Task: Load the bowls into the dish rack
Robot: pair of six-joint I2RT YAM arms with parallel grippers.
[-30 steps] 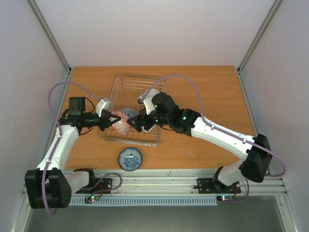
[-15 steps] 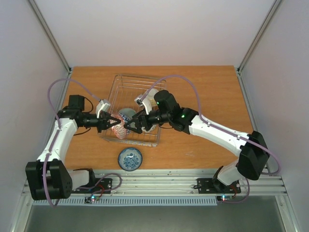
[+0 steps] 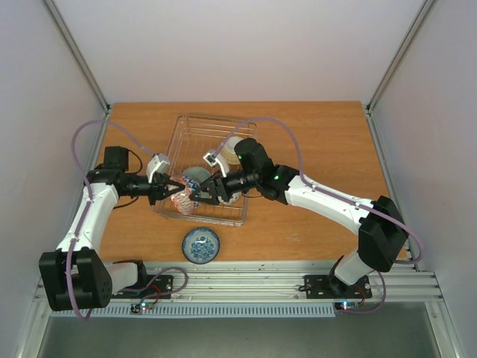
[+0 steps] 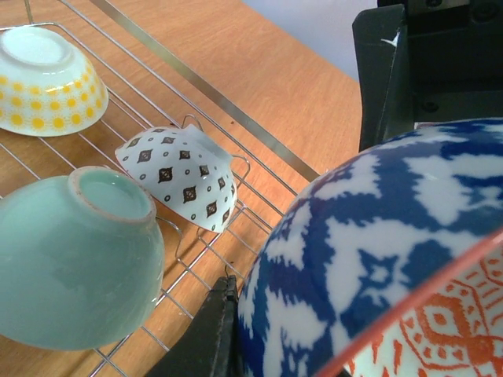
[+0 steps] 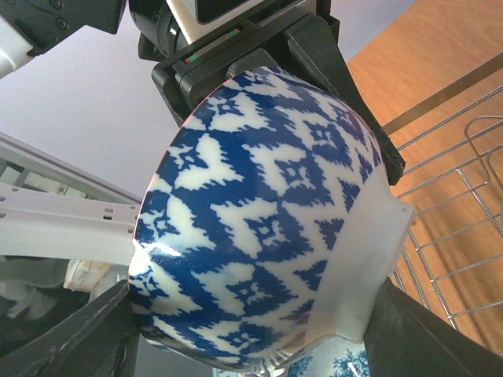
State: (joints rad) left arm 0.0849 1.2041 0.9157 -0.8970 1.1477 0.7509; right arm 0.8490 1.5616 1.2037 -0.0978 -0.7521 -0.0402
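My left gripper is shut on the rim of a bowl that is blue-and-white outside and red-patterned inside, and holds it tilted above the near left part of the dish rack. In the left wrist view one finger lies against the bowl's outer wall. My right gripper is closed on the same bowl, held between its fingers. In the rack lie a mint green bowl, a white dark-patterned bowl and a cream-yellow bowl, all upside down.
Another blue-and-white bowl sits upright on the table in front of the rack; it also shows in the right wrist view. The rack's near wire wall stands between it and the grippers. The two arms meet over the rack.
My right gripper has moved left until its fingers straddle the bowl. My left gripper, still holding the bowl, has shifted slightly.
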